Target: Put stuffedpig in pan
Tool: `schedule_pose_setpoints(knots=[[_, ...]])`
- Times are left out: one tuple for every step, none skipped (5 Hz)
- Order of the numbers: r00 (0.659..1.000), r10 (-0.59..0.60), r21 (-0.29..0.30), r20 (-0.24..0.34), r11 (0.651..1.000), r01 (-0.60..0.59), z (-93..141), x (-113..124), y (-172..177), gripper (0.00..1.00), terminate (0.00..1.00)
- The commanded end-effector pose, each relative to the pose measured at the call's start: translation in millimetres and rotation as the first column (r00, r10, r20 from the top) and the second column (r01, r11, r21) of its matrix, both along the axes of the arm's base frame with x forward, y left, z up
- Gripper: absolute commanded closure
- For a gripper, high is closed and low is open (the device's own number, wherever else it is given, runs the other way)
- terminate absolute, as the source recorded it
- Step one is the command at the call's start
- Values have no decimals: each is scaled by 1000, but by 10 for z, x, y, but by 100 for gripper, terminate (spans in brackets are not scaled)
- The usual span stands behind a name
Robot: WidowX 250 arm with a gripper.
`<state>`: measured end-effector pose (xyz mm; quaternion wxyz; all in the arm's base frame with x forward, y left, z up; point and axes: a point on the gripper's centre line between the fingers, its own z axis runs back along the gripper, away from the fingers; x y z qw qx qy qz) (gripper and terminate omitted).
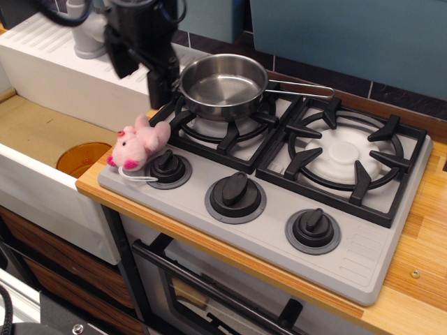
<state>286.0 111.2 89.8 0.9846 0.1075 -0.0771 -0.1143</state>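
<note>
Stuffedpig (140,146) lies below the open hand (138,70), apart from it.

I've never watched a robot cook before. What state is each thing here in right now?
gripper: open, empty, above and behind the pig
stuffedpig: lying on the stove's left edge by a knob
pan: upright, empty, on the left burner grate

I can read no words, brands, numbers or signs anywhere here; no surface I can see carries any legible lettering or numerals.
</note>
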Motion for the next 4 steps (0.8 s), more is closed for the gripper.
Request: schedule_pose_setpoints(knots=[[996,16,12,91,1000,-17,-76,-105,27,0,0],[996,22,8,90,1000,-23,-154,-124,8,0,0],[995,24,0,96,1000,-24,-275,-140,-7,0,0],[995,36,-16,94,999,-35,-387,-181,-32,0,0]])
